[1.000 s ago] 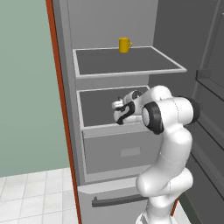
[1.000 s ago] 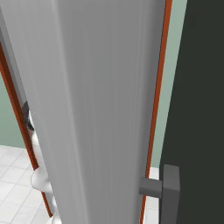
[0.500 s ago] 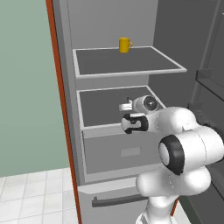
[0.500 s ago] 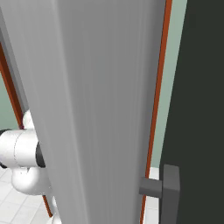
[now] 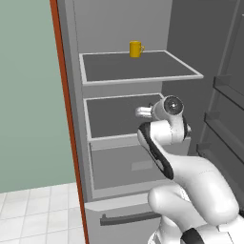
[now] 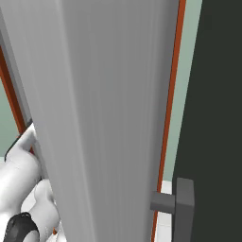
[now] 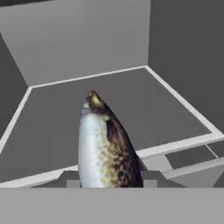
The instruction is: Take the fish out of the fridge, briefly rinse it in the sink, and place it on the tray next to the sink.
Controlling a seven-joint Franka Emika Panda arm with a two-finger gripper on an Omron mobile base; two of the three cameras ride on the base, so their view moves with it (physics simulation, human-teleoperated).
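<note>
- Here, in the left base view, we start at the far left with a pale green wall (image 5: 28,109) and a white tiled floor (image 5: 38,219) below it, then a red-brown edge strip (image 5: 66,114) running down beside the fridge (image 5: 71,71).
- Inside the open fridge we see an upper shelf (image 5: 138,66) carrying a yellow mug (image 5: 136,48) near its back, and below it a lower shelf (image 5: 119,116), dark with a white rim.
- Under that shelf sits a grey drawer (image 5: 124,167), and lower still a dark bar handle (image 5: 128,218).
- Further right, our white arm (image 5: 190,176) rises from the lower right and bends toward the lower shelf; the gripper (image 5: 143,112) shows as a small pale shape poking out left of the wrist, above the front part of that shelf.
- At the far right stands the inside of the fridge door (image 5: 224,105) with its racks.
- In the hand view, the fish (image 7: 105,148) points head-first away from the camera, speckled brown along its right flank and silvery on its left, raised over the lower shelf (image 7: 52,131).
- We see the tool (image 7: 107,179) pinching the fish low at its rear end, one grey fingertip on either side of the body.
- In the right base view, the grey door panel (image 6: 104,118) stands close in front, with its dark handle (image 6: 182,208) at the lower right.
</note>
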